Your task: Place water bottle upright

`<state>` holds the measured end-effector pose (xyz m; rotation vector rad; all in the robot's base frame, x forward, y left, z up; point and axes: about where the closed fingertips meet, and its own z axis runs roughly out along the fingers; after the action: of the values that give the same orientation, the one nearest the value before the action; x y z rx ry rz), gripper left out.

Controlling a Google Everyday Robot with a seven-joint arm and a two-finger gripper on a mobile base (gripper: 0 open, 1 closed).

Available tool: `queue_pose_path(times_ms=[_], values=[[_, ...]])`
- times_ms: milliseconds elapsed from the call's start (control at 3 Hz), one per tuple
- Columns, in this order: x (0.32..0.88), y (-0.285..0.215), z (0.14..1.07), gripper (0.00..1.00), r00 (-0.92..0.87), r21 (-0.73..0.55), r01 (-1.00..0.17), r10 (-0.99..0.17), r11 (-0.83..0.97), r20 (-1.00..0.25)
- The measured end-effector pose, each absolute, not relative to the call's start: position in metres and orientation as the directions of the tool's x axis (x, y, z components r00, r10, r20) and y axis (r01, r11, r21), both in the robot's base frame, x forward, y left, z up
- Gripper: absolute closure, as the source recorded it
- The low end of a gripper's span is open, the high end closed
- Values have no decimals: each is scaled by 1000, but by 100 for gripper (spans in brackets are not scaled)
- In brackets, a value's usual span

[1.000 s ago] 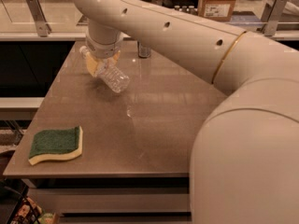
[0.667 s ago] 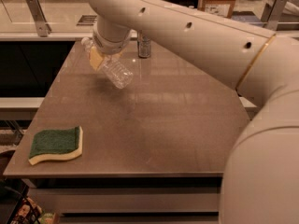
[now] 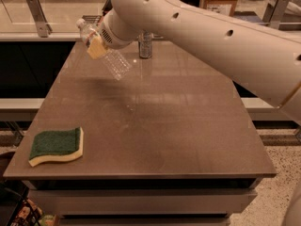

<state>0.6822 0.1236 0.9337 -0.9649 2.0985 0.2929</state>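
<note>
The water bottle [image 3: 110,58] is a small clear ribbed plastic bottle with a white cap at its upper left end. It is held in the air over the far left part of the table, tilted with the cap up-left and the base down-right. My gripper [image 3: 96,45] is shut on the water bottle around its middle; a yellowish finger pad shows across it. The big white arm [image 3: 197,27] comes in from the right across the top of the view.
The brown table [image 3: 155,126] fills the middle. A green and yellow sponge [image 3: 56,146] lies near the front left corner. A silver metal can [image 3: 145,45] stands at the far edge behind the arm. Counters and metal brackets stand behind the table.
The arm has lifted the bottle higher and swung it slightly; the bottle now tilts with its cap up-left. The arm covers less of the right side of the table.
</note>
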Motion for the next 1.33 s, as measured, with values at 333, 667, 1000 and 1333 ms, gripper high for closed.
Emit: queue_pose_path(times_ms=[333, 667, 1000, 1333], values=[[685, 137, 950, 100, -283, -116, -766, -493, 632, -823], [684, 153, 955, 100, -176, -124, -810, -441, 573, -880], [682, 168, 954, 100, -89, -131, -845, -378, 519, -922], [683, 179, 948, 100, -29, -122, -870, -295, 478, -955]])
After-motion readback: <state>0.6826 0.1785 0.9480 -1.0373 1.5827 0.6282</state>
